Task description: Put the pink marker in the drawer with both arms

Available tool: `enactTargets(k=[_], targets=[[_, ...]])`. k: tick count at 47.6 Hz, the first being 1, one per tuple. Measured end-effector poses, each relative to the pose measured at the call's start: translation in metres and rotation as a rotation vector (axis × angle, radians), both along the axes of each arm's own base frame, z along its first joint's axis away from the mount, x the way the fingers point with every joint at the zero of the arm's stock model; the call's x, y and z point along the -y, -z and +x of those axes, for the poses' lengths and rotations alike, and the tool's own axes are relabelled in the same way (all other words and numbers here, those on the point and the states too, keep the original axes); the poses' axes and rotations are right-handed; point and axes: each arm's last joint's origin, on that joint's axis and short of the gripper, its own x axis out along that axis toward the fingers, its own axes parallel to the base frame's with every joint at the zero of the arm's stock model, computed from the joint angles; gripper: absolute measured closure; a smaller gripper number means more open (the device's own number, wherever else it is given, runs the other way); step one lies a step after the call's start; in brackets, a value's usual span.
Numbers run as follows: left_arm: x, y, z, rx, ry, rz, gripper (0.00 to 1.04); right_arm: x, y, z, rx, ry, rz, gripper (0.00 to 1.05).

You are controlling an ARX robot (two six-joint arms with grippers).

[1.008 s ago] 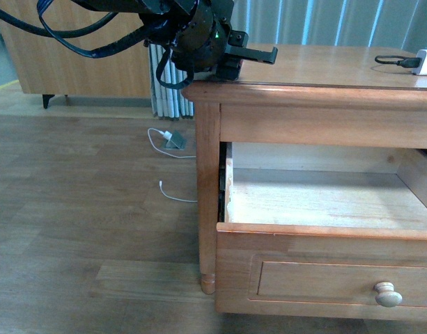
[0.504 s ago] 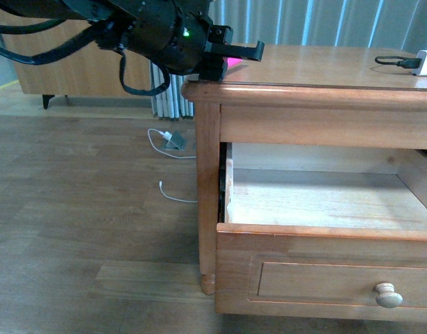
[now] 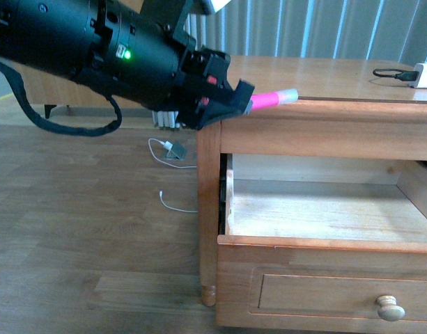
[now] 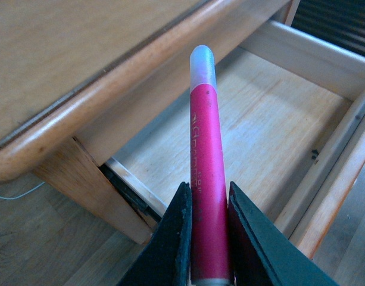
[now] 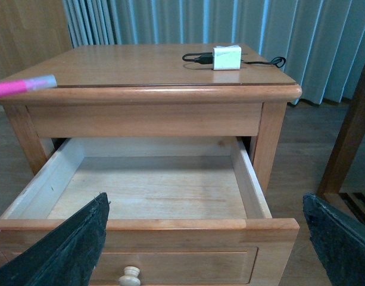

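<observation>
Left tool (image 4: 207,195) tight on pink marker (image 4: 203,137), plain overhead and wrist-side.

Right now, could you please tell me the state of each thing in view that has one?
Drawer: open, nothing inside.
Marker: capped, held in the air, not yet in the drawer.
Left gripper: shut on the marker.
Right gripper: open, holding nothing.
Charger: lying on the table top, cable attached.
</observation>
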Motion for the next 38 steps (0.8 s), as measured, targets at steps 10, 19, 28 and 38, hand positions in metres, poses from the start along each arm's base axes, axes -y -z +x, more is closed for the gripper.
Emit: enactTargets(k=[10, 19, 28, 38], targets=[[0.027, 0.038, 0.004, -0.04, 0.015, 0.078, 0.9, 0.0, 0.0, 0.0, 0.0, 0.0, 0.0, 0.08], [0.057, 0.07, 0.019, -0.095, 0.01, 0.116, 0.9, 0.0, 0.0, 0.0, 0.0, 0.0, 0.0, 0.08], [0.082, 0.085, 0.032, -0.121, 0.003, 0.119, 0.9, 0.0, 0.0, 0.0, 0.0, 0.0, 0.0, 0.08], [0.098, 0.092, 0.04, -0.125, -0.006, 0.116, 0.9, 0.0, 0.0, 0.0, 0.0, 0.0, 0.0, 0.08]])
